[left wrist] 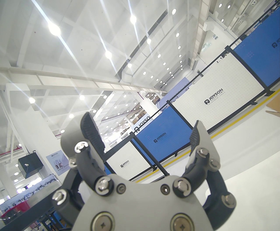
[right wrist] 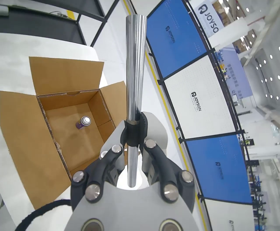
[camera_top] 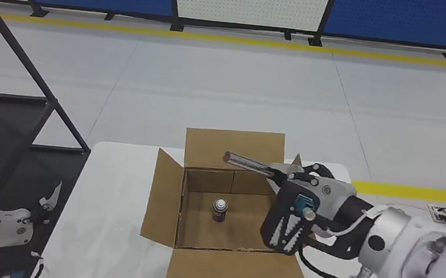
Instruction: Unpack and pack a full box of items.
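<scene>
Chrome metal rod [right wrist: 134, 65]: smooth, polished, rigid. Likely fairly heavy for its width and slippery against rubber pads. It won't bend or break, but it could twist or slide in the grip. It is held off the table, roughly level, over the far right corner of the box [camera_top: 160, 202].

The grip is near one end, with most of the length sticking out past the fingertips. That probably gives a lot of leverage, so a hold nearer the middle would look steadier.

Right gripper [right wrist: 133, 126]: jaws clamped tight on the rod, with both pads on it and no visible gap.

The cardboard box sits on the white table [camera_top: 111, 209] with all flaps folded out. One small can [camera_top: 219, 208] with a purple label stands upright on the box floor, apart from the walls.

Left gripper [left wrist: 142, 133]: off to the side past the table's edge, pointing up at the ceiling. Its jaws are spread wide, holding and touching nothing.
</scene>
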Available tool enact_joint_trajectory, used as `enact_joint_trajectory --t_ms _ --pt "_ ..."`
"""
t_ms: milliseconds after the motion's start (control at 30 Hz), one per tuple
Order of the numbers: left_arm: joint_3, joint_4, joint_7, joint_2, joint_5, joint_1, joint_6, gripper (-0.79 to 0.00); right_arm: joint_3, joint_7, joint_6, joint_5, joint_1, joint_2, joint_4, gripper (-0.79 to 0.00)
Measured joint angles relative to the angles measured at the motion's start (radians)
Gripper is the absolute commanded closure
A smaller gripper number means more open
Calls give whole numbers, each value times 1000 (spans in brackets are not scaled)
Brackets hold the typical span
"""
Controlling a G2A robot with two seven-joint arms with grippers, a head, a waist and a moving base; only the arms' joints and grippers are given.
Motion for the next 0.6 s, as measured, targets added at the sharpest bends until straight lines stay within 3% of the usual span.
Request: enact_joint_trajectory --t_ms 200,433,600 --pt "0 0 0 0 0 0 0 -785 -339 90 91 62 292 -3 208 0" --pt "0 0 0 0 0 0 0 -785 -711 148 149 316 584 -16 383 0" --pt "0 0 0 0 0 0 0 -785 -723 149 150 327 595 -15 386 0"
